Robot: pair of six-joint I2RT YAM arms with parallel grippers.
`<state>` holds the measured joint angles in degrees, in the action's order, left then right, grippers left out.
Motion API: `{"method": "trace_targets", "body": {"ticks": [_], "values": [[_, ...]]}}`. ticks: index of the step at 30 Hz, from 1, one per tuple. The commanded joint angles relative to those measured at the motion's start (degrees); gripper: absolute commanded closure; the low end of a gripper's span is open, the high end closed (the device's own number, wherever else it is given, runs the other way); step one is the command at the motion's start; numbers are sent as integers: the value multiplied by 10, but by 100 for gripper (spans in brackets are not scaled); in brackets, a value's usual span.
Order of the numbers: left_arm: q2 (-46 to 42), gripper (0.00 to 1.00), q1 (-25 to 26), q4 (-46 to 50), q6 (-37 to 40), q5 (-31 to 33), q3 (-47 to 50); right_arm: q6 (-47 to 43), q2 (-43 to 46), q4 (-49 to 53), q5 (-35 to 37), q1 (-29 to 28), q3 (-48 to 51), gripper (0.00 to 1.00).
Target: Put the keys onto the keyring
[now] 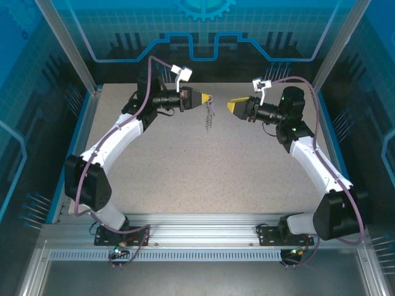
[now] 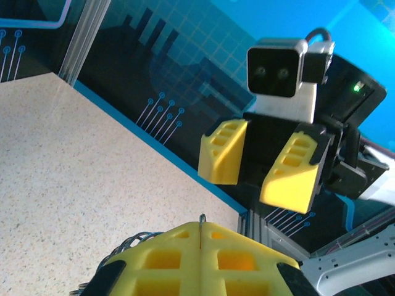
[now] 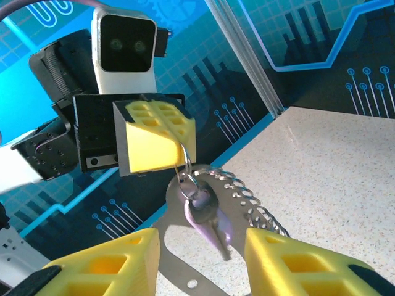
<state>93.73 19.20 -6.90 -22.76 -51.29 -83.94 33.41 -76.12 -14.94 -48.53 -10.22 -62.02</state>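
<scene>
Keyring (image 1: 209, 118) hangs above the tabletop (image 1: 185, 166) in the top view, pinched by the left fingers (image 1: 202, 98); the right fingers (image 1: 236, 106) sit just beside it. Left wrist: left fingers pressed on the keyring's edge, right fingers spread and empty. Right wrist: a lilac key (image 3: 203, 216) seems already threaded on the keyring, but the work there isn't over: the right fingers are opening to grip at it

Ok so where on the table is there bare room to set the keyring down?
The widest bare patch is the middle of the table, bordered by the left arm, the right arm and the near rail. It is crowded at the far middle, where the left gripper dangles the keyring facing the open right gripper.
</scene>
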Motion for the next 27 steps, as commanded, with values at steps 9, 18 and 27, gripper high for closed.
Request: {"method": "trace_targets", "body": {"ticks": [9, 18, 27], "values": [[-53, 100, 16, -145, -85, 27, 60, 69, 3, -127, 43, -48, 22, 54], [-56, 100, 23, -172, -102, 40, 81, 102, -35, -181, 39, -71, 16, 55], [-56, 100, 24, -182, -108, 42, 81, 109, -55, -199, 40, -83, 23, 65]]}}
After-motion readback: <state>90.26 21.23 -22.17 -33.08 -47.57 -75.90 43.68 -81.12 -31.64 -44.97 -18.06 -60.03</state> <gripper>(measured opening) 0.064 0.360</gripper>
